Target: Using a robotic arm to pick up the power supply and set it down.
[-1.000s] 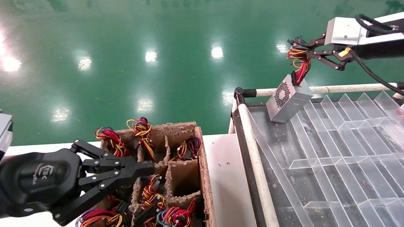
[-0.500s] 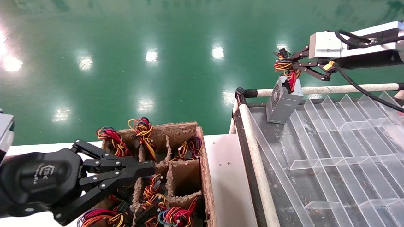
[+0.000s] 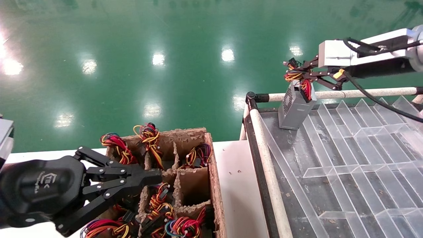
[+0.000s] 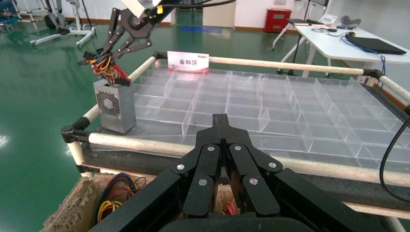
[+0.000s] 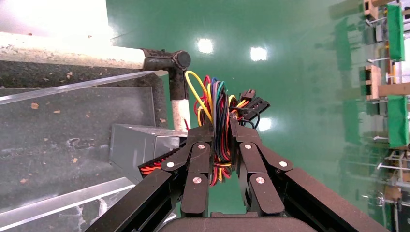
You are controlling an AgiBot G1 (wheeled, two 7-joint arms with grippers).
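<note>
1. Lowering over the last second, the power supply (image 3: 294, 109) is now standing upright in the far left corner of the clear divided tray (image 3: 347, 155). It was tilted with its vent face showing to the head camera; now that face is turning toward the tray's left rail, and the right arm is reaching further left than before.

2. The right gripper (image 3: 299, 75) is clamping the wire bundle (image 3: 297, 77), not the metal case. Its fingers (image 5: 200, 145) are pinching the red, yellow and black strands just above the box, as the right wrist view is showing. Holding by the wires is letting the box hang beneath, which probably explains the earlier tilt and swing.

3. The box's base is appearing to rest on the tray floor, just beside the padded corner rail (image 3: 261, 97); the left wrist view (image 4: 115, 106) is showing it standing square. Whether full weight is already on the floor I cannot tell.

4. The right arm is stretching nearly level from the right edge, wrist module leading and gripper pointing leftward over the box.

5. The left gripper (image 3: 155, 178) is hovering with fingers together and holding nothing, over the cardboard crate (image 3: 214, 172) of further supplies, looking idle.

6. Releasing the wires looks like the step in hand.
</note>
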